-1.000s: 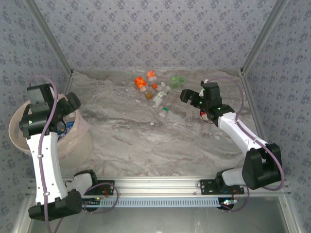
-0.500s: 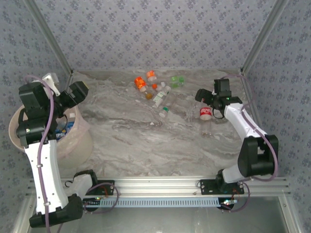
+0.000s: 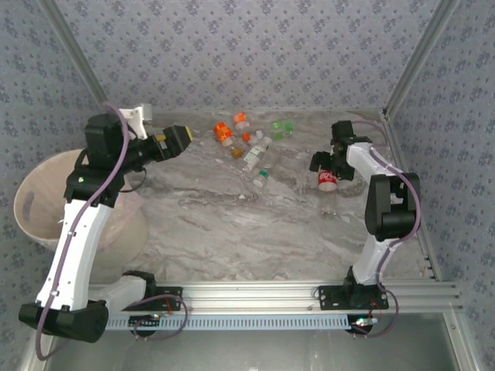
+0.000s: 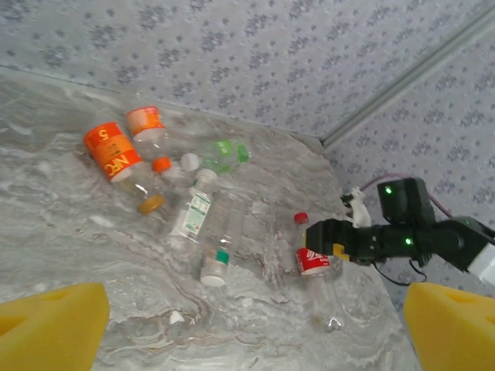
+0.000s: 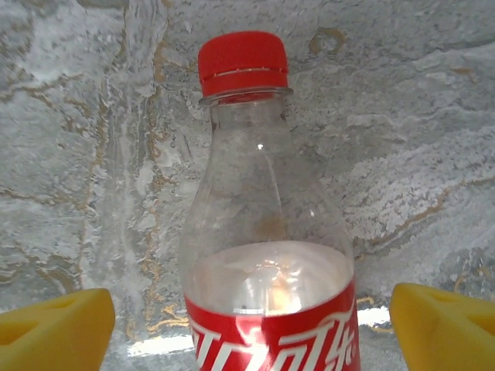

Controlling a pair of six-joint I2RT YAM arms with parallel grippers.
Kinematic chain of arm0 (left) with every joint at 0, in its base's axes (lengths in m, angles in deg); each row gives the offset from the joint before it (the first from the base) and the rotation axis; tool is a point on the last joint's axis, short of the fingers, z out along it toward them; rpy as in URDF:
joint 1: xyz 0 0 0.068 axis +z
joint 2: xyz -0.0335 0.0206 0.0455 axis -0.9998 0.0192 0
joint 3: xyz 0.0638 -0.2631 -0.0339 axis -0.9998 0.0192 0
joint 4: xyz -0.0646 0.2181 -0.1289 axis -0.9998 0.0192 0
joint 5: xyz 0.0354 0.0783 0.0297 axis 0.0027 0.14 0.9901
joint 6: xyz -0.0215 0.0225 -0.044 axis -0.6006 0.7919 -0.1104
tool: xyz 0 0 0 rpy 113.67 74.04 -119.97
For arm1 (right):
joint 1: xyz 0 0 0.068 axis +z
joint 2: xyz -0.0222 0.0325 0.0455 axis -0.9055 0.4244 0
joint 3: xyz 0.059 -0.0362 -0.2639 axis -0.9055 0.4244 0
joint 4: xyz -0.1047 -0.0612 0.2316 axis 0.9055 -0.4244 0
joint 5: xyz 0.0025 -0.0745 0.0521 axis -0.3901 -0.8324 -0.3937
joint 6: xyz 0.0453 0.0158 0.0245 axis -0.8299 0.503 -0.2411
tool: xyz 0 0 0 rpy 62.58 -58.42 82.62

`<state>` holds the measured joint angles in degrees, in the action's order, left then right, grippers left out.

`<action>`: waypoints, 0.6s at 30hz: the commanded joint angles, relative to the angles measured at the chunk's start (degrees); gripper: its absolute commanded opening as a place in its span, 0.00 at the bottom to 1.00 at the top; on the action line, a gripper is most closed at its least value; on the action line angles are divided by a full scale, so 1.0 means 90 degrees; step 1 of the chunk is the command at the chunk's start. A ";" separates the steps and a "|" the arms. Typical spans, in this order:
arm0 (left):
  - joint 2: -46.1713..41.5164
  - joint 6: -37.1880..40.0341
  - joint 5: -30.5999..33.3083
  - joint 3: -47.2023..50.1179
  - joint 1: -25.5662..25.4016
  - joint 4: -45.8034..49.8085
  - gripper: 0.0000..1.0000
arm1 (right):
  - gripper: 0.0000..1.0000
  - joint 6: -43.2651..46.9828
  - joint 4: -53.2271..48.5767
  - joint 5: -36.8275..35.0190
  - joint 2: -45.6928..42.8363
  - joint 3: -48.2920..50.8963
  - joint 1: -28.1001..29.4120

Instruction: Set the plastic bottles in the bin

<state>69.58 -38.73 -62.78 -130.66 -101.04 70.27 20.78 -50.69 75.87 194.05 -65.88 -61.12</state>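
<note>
Squarely within right tool (image 5: 247,321): red-capped bottle (image 5: 263,224)

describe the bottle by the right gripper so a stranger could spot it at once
On the marble table, look to the far right, away from the cluster of bottles at the far middle. One clear bottle lies there by the right gripper. Unlike the rest, it has a red cap and a red label with white script.

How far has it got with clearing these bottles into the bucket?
Done: cannot tell; the contents of the bin are unclear. In hand: the open right gripper straddles the red-labelled bottle, not yet gripping. The left gripper is open, empty. Left: that bottle plus the cluster of bottles on the table.
</note>
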 commanded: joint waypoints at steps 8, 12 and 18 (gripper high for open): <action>0.0590 0.0082 0.0555 0.0092 -0.0806 -0.0992 0.98 | 0.82 0.0484 -0.0917 -0.0131 0.1006 -0.0765 0.0020; 0.0760 0.0079 0.0507 0.0138 -0.0891 -0.1020 0.98 | 0.78 0.0494 -0.0930 -0.0372 0.1195 -0.0864 0.0115; 0.1021 0.0111 0.0381 0.0161 -0.1064 -0.1152 0.98 | 0.67 0.0442 -0.0624 -0.0475 0.1139 -0.0680 0.0300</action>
<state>77.91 -38.71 -58.56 -129.81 -109.74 62.84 24.54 -56.15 73.10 204.37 -71.94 -59.20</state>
